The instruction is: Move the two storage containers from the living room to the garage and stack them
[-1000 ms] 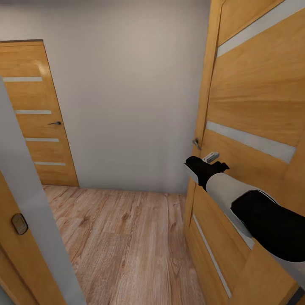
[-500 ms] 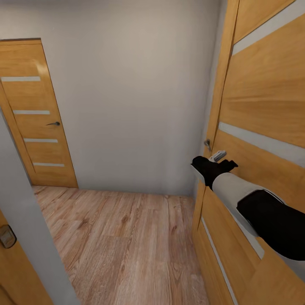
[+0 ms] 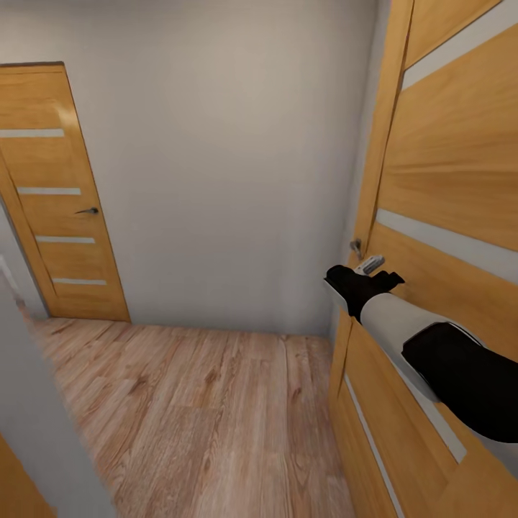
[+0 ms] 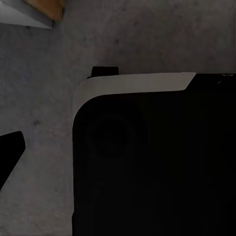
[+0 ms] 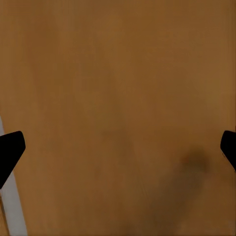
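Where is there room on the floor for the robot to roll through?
The wood plank floor looks bare between the closed door at the far left and the open door at the right, up to the pale wall. It is tight at the right, where the right arm reaches against the open door, its gripper's fingertips spread apart.

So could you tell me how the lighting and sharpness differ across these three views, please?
Head view: evenly lit, soft compression blur, a pale sheen on the far door. Left wrist view: dim and murky, grey floor barely textured. Right wrist view: flat orange door panel, featureless, with a faint dark shadow low down.
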